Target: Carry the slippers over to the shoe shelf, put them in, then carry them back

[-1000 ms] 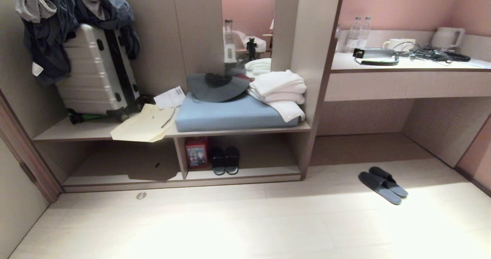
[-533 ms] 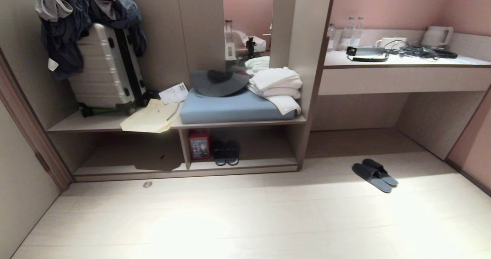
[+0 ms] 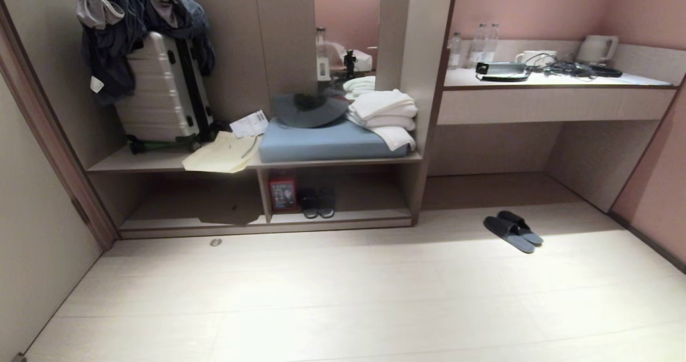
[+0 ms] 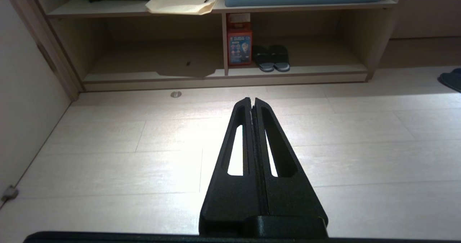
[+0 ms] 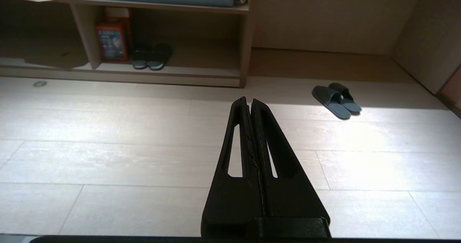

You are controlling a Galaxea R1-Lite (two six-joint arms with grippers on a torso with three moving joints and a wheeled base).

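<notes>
both grippers, left (image 4: 252,99) and right (image 5: 248,99), sat closed, empty; slippers (image 3: 513,230) lay at two o'clock; risk: grabbing the shelf's (image 3: 343,218) lookalike pair (image 3: 318,203).

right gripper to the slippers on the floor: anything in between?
Nothing. In the right wrist view only bare floor separates the shut right gripper from the slippers.

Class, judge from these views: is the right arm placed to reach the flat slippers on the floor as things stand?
Probably not yet. The slippers lie far across bare floor from the shut right pincer; nothing blocks them, only distance.
</notes>
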